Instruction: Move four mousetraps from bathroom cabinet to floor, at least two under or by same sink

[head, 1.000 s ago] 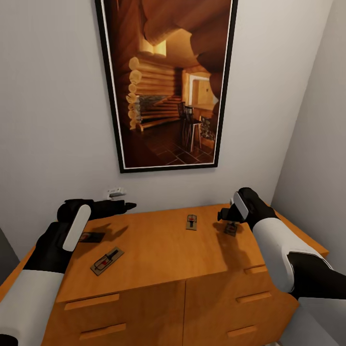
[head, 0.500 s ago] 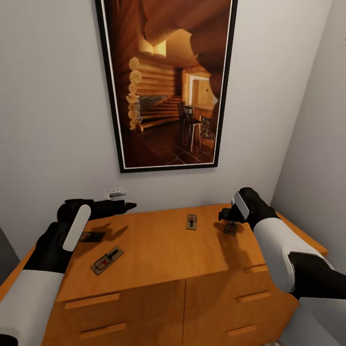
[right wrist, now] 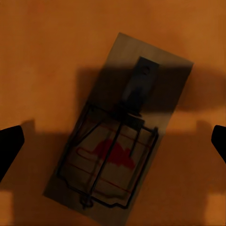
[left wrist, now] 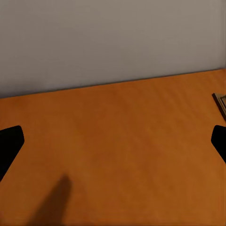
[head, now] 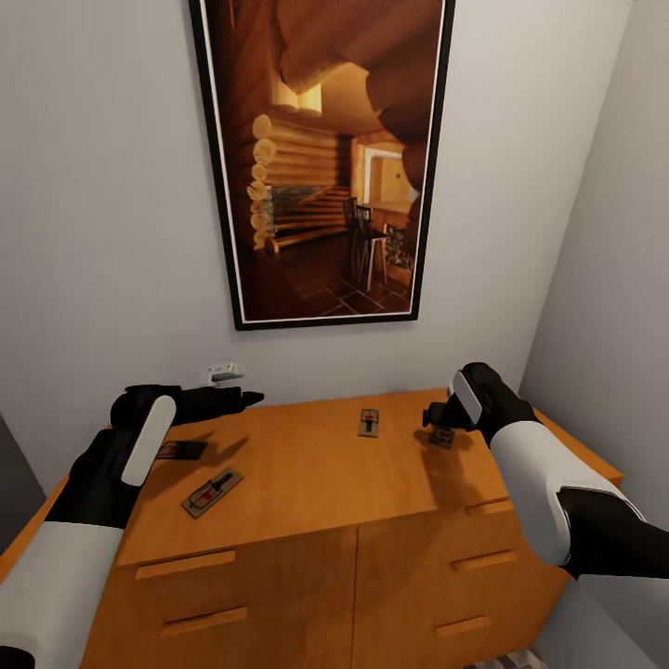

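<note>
The right gripper [head: 440, 415] hung open just above a mousetrap [right wrist: 120, 133] on the cabinet [head: 307, 483]. The left gripper [head: 249, 399] was open over bare wood.

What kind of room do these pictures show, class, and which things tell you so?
Probably a corner of a home, though which room is unclear. A wooden cabinet with drawers stands against a plain wall, a framed picture of a log cabin interior hangs above it, and mousetraps lie on top.
</note>
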### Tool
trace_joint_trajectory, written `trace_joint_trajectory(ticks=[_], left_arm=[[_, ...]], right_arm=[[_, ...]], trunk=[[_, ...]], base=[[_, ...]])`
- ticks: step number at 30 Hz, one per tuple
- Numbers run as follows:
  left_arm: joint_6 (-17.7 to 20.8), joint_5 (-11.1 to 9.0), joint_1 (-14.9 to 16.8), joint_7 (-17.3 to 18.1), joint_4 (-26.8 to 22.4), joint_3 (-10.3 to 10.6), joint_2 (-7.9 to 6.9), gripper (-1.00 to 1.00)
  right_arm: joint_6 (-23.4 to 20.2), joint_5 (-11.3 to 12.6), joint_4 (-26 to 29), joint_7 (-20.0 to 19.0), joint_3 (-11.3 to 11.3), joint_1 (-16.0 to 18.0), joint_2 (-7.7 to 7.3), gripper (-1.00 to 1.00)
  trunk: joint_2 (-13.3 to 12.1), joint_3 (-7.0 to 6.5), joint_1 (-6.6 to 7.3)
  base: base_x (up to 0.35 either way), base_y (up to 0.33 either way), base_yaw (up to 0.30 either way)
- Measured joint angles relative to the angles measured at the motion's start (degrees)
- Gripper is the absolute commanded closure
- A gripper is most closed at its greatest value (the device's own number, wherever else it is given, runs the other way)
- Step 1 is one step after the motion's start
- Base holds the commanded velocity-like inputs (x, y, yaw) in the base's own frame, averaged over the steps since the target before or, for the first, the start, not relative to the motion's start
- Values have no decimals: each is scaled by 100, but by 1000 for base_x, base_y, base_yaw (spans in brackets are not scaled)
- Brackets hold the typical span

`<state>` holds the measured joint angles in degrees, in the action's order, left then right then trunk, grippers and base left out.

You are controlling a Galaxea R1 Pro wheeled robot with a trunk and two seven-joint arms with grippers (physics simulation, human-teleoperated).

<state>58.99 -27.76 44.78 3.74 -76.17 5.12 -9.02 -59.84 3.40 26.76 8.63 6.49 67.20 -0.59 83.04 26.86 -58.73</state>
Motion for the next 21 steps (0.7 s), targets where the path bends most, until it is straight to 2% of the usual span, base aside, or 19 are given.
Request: trace_joint_trajectory(ticks=[21], left_arm=[[0,1,0,0,0,-6,0,-100]], right_arm=[[0,0,-2,0,0,0,37,-100]], trunk=[[0,0,0]], base=[[-3,0,0]])
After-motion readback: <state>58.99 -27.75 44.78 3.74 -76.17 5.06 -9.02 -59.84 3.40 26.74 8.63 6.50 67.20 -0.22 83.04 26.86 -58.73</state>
